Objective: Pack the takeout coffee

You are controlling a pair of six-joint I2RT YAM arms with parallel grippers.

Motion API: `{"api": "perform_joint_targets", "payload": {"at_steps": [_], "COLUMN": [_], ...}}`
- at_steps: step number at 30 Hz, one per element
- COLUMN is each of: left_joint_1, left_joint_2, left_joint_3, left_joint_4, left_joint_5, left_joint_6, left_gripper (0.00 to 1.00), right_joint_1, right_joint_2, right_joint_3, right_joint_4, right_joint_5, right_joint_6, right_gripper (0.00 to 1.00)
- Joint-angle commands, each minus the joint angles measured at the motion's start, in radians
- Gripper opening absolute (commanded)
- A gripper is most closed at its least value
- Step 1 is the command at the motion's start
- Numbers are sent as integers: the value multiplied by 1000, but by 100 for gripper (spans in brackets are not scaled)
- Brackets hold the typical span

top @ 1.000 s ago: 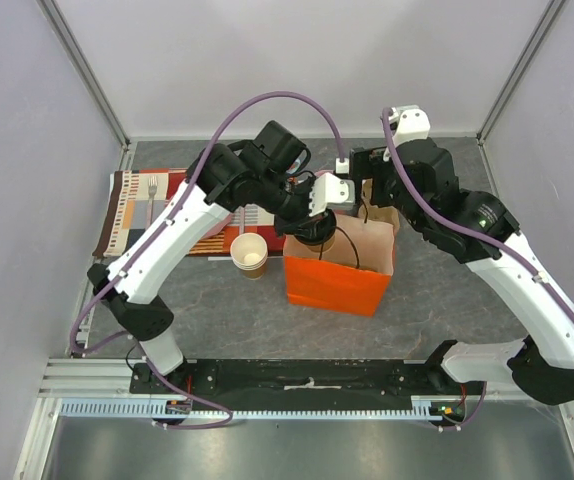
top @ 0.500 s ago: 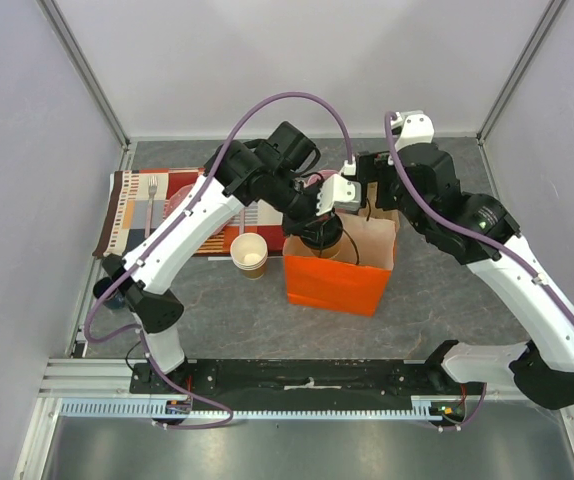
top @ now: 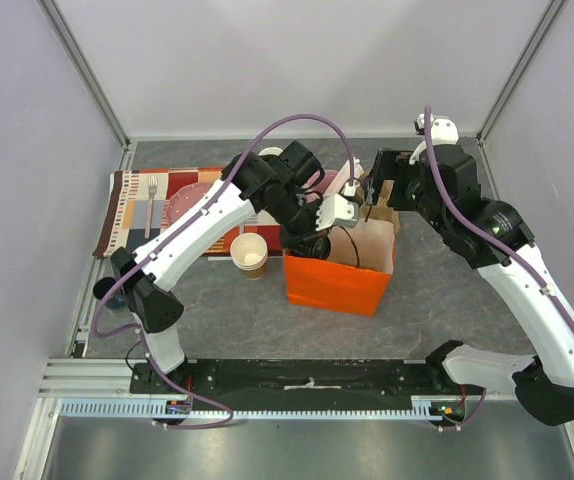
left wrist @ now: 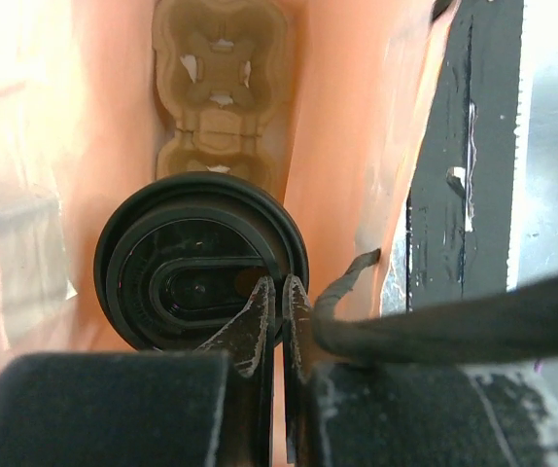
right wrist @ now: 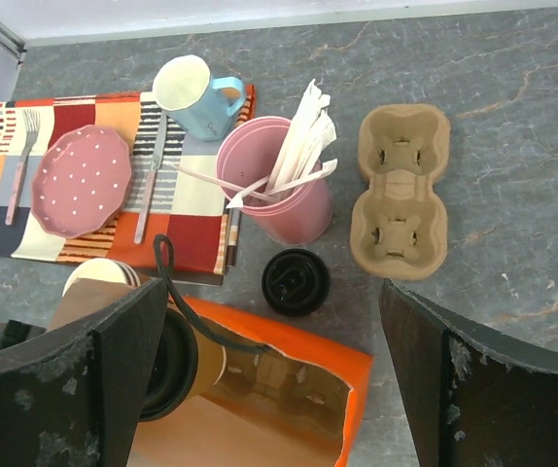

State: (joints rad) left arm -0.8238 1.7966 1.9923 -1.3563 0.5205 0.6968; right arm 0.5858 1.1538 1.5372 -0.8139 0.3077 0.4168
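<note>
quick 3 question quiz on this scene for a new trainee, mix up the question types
1. True or false: the left hand is shut on the lid rim of the takeout coffee.
2. Multiple choice: relative to the orange bag, the takeout coffee is: A, beside it on the table; B, between its walls; C, underneath it.
3. Fill in: the right hand is ____ and holds nothing.

Key: 1 true; 2 B; 3 open.
</note>
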Motion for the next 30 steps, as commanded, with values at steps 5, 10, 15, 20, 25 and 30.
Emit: {"api": "perform_joint_targets", "payload": {"at_steps": [5, 10, 15, 20, 25, 30], "left_joint_1": [-17, -31, -34, -34, -32, -32], "left_joint_2": [-39, -17, -37, -78, -109, -147], "left_joint_3": [-79, -99, -193, -286, -377, -461], "left_joint_4": [31, 63, 118, 233, 319, 350], "left_joint_5": [-63, -73, -74, -74, -57, -28], "left_joint_6": [-6, 1, 18, 4, -19, 10], "left_gripper": [2, 2, 2, 2, 2, 2], "right_joint_1": [-27, -29, -30, -29, -29, -30], "right_joint_2": [-12, -16, -25, -26, -22, -19], "right_joint_3": [-25, -38, -55, -66, -65, -61], "right_joint_4": [53, 51, 53, 56, 58, 58], "right_joint_5": [-65, -81, -90, -99, -117, -124], "right_joint_6": [45, 34, 25, 24, 17, 2], "right_gripper": [98, 98, 98, 98, 98, 98]}}
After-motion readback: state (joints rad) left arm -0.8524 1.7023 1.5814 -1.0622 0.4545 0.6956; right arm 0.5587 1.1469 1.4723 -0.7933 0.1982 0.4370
